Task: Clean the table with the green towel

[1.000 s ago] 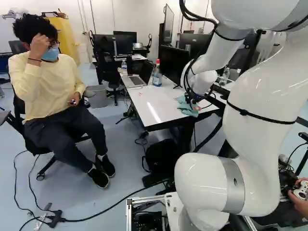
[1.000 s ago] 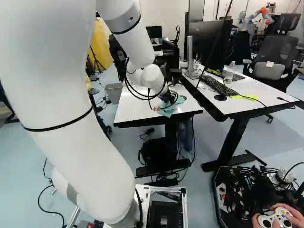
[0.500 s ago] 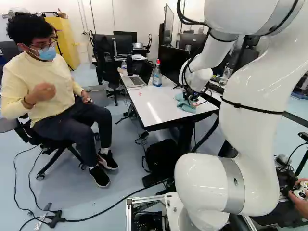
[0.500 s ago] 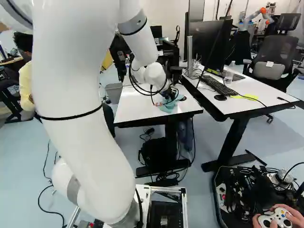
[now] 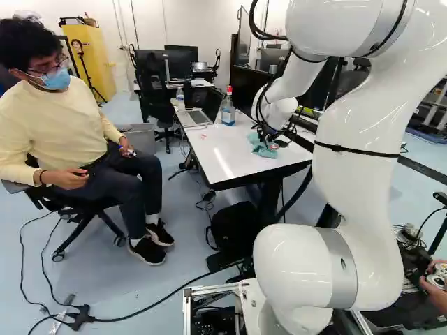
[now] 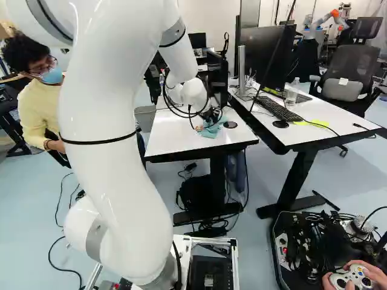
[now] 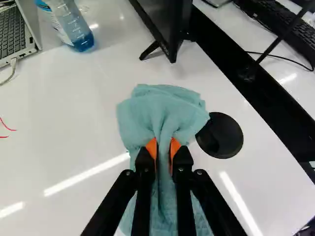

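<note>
The white table stands ahead of the base, and a second table is beside it, at the right of the right base view. The white arm reaches over the first table. A dark monitor stands there on its foot, ahead of the tool. An open laptop is at the far part of this table. The green towel lies on the table, near the edge which is beside the second table; its middle is gathered into folds. The tool pinches these folds between its two orange pads, one on each side. Just beside the laptop stands upright a clear bottle with blue liquid. A round black disc lies just beside the towel; whether they touch, I cannot tell. Thin red marks are also on the white surface, well apart from the towel.
</note>
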Controlling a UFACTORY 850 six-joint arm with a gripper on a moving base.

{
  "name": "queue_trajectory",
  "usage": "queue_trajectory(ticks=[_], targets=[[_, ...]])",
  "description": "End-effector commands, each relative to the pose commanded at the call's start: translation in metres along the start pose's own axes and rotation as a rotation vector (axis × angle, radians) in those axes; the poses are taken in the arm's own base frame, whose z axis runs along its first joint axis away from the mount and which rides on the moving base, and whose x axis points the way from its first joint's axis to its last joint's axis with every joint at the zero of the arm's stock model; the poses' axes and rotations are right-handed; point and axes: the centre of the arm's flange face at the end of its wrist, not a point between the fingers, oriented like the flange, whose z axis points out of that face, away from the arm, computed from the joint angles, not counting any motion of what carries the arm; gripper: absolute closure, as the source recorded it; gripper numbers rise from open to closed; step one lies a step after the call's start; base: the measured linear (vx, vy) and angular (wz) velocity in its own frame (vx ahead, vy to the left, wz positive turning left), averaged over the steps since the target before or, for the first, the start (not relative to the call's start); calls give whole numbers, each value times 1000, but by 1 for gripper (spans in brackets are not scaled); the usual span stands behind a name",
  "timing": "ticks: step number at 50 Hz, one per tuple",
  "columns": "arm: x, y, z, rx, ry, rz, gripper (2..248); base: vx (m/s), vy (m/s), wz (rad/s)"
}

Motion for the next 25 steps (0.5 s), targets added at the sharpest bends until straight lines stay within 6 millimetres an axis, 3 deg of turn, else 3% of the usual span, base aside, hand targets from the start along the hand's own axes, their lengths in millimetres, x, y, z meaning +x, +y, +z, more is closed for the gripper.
queue_trajectory(ticks=[25], targets=[[-6, -41, -6, 49, -4, -56, 199, 0, 0, 0]])
